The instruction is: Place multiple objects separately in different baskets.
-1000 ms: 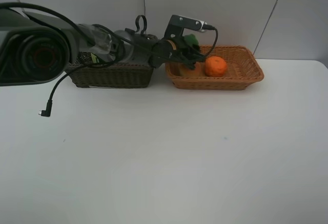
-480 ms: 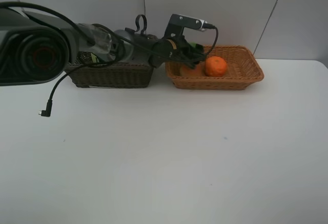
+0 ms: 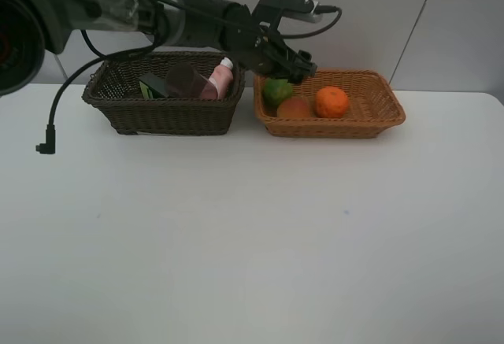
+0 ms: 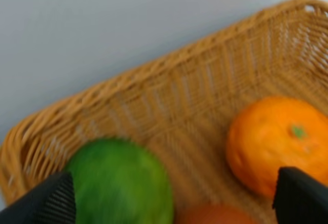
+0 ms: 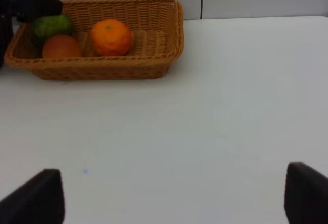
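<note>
Left to right: deep dark-brown wicker basket (image 3: 161,108) holds the pink white-capped bottle (image 3: 217,79). Left hand (image 3: 293,68), fingers now spread apart and empty, has lifted; round green fruit (image 3: 277,90) just dropped into the shallow tan wicker basket (image 3: 370,116). Sorting looks done.

Even, soft overhead light, faint shadows; motion-blurred left wrist view, green fruit (image 4: 120,183) smeared.

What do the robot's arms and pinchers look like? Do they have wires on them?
The left arm is dark grey and black, with black cables looping along it and one dangling plug. Its gripper has black fingers. The right gripper shows only two black fingertips.
</note>
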Controlling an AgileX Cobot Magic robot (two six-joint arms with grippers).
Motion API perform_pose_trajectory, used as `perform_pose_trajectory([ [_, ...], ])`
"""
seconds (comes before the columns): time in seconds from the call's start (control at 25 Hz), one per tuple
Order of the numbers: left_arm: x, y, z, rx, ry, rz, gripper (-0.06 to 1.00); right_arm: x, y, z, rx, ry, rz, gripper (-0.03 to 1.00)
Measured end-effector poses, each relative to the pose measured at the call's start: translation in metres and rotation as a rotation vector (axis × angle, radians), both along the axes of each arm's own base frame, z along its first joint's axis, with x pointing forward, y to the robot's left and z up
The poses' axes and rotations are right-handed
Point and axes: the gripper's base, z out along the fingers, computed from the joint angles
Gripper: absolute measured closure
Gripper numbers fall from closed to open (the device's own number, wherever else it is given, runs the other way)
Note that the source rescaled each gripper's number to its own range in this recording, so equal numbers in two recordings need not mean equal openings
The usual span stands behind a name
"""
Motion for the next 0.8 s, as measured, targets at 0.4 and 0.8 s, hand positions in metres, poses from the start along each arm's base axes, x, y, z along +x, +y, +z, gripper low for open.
perform_pose_trajectory([
  [0.4, -0.034, 0.132, 0.09, 0.091, 0.197, 0.216, -0.05, 0.0, 0.0, 0.0, 0.001, 0.0, 0.0, 0.18],
  [0.8, -0.192, 0.296, 0.145, 0.075, 0.121, 0.568, -0.05, 0.0, 0.0, 0.0, 0.002, 0.0, -0.001, 0.18],
])
